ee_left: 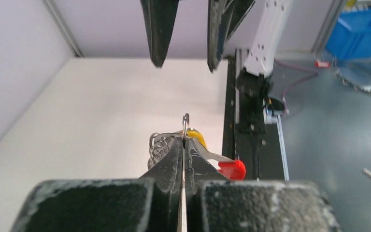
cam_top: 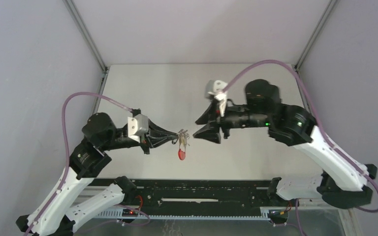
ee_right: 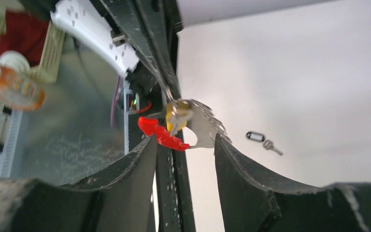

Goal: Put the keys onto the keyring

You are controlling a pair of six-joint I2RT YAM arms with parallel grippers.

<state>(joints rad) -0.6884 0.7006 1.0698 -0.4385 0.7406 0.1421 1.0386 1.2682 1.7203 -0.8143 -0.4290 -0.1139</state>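
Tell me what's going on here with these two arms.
The left claw is shut on a wire ring of the keyring, holding it up over the table so the red band dangles. The yellow-tagged key hangs in with the bunch of rings. The right claw is open and empty, facing the keyring from close by. The black-tagged key lies on the table, not yet on the ring.

The pale table (cam_top: 142, 91) bears a lone black-tagged key (ee_right: 267, 143).
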